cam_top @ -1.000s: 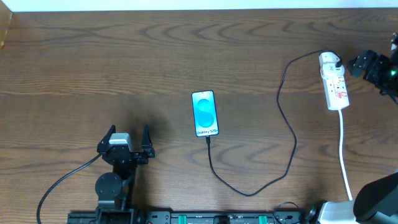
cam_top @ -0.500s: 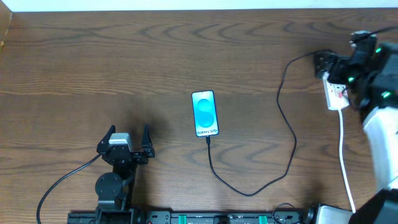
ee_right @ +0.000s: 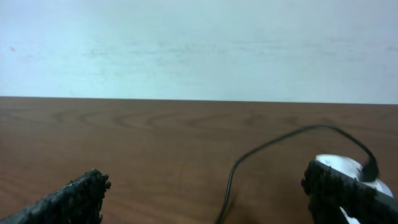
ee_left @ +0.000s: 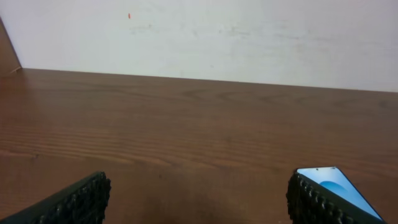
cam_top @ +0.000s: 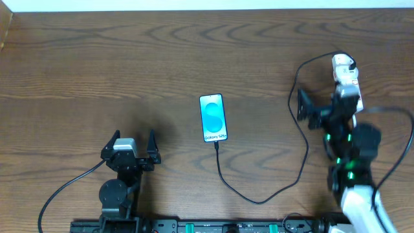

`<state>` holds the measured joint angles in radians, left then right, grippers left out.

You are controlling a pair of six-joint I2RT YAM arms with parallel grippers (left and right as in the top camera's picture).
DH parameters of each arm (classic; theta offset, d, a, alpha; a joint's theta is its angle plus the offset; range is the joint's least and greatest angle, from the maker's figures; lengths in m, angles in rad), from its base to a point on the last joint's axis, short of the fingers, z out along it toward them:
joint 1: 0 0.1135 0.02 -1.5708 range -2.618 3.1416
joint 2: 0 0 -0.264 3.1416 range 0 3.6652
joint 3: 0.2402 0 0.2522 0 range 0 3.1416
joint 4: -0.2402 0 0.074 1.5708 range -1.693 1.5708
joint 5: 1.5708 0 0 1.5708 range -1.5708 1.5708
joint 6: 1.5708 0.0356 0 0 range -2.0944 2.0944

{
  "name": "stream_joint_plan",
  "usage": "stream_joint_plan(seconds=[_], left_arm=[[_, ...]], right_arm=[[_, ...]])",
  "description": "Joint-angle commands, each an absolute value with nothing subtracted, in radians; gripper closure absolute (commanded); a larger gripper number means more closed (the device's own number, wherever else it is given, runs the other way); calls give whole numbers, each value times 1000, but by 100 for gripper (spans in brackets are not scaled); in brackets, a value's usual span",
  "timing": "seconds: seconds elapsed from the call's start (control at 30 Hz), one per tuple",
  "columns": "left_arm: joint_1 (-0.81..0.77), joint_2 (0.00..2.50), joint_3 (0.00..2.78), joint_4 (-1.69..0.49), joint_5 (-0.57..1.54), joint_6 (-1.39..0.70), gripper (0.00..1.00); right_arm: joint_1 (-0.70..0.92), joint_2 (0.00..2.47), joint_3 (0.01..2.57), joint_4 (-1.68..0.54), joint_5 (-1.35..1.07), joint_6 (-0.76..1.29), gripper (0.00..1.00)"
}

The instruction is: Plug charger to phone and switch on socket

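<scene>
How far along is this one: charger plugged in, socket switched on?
Looks done: the charger has its tip at the bottom edge of the phone, seemingly plugged. In hand: the right gripper, open, hovers by the socket. Still to do: switching it on; whether that has happened can't be read here. The left gripper sits open, apart.

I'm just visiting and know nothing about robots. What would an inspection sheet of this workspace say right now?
Surface: brown wooden table.
Job's things: phone flat mid-table, screen lit; socket far right, partly hidden.
Clutter: nothing seen.
Grippers: left gripper open, empty; right gripper open, empty, by the socket.
Cables: charger loops from the socket to the phone's bottom edge.
Surroundings: white wall behind.
</scene>
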<state>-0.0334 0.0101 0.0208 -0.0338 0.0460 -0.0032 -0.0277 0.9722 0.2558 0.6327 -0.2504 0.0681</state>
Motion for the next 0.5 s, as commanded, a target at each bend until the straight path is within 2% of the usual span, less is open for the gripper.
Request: stream_joint_plan(seconds=[0.0, 0.1, 0.47], left_arm=[[-28, 4, 4, -71, 21, -8, 9], [-28, 4, 4, -71, 21, -8, 9], [-28, 4, 4, -71, 21, -8, 9]], right_arm=[[-16, 786, 108, 662, -181, 66, 1], [-16, 636, 10, 662, -170, 67, 1], [-19, 219, 6, 84, -106, 63, 1]])
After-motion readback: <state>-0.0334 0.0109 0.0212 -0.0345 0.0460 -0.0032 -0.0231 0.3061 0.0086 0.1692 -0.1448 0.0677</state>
